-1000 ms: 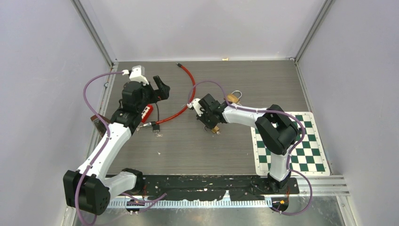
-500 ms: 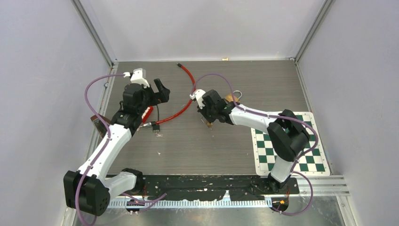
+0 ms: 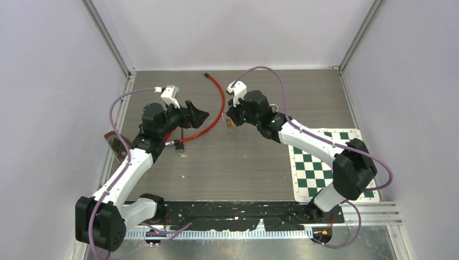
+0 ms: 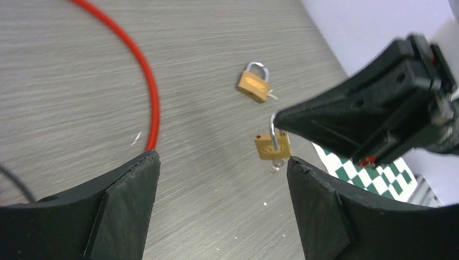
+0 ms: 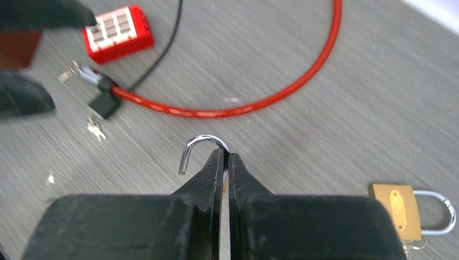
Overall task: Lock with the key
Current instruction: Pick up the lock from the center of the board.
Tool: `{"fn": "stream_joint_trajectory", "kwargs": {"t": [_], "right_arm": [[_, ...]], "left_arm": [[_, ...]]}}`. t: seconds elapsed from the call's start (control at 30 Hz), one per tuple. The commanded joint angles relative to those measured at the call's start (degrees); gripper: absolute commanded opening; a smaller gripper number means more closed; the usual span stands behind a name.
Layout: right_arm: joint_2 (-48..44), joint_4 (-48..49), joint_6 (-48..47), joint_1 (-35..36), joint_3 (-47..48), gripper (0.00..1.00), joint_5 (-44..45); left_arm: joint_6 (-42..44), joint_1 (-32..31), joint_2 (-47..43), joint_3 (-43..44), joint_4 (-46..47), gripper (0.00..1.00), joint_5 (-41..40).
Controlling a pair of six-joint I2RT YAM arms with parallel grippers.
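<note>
a: where's the padlock [image 4: 272, 145]?
b: hanging from the right gripper [image 5: 223, 157], above the table [image 3: 233, 168], right of the cable [image 3: 222, 100].
a: the second padlock [image 4: 253, 86]?
b: on the table, farther right and behind.

the left arm [image 3: 125, 172] reaches toward 1 o'clock with the left gripper [image 3: 199, 115] spread wide, tips pointing to 3 o'clock, while the right arm [image 3: 308, 140] stretches toward 10 o'clock with the right gripper [image 3: 229, 116] pinched tight, tips facing 9 o'clock

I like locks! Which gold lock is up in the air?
The padlock dangling from the right tool, pinched by its open shackle. The other padlock lies flat on the table.
</note>
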Motion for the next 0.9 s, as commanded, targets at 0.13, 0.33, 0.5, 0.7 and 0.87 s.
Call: {"fn": "stream_joint_trajectory", "kwargs": {"t": [0.13,0.33,0.5,0.7,0.87], "right_arm": [[-7.8,5.3,6.7,-0.8,14.9,0.05,-3.5],[-9.5,10.4,12.2,-0.8,19.9,0.05,-8.8],[-10.7,10.9,16.8,-0.8,24.3,0.05,-11.4],[-12.5,15.7,22.0,-0.8,24.9,0.05,-15.1],[-12.4,17.9,23.2,-0.7,23.9,0.05,-16.1]], "left_arm": [[4.0,-0.7,-9.0,6.2,4.2,0.88,5.8],[-3.9,-0.9,-8.6,6.9,11.1,0.90,8.7],[-11.9,-1.1,-7.5,10.0,16.6,0.90,12.8],[-23.2,-3.5,-5.8,10.0,32.5,0.91,14.0],[-29.7,-5.5,-3.0,13.3,34.3,0.90,10.7]]}}
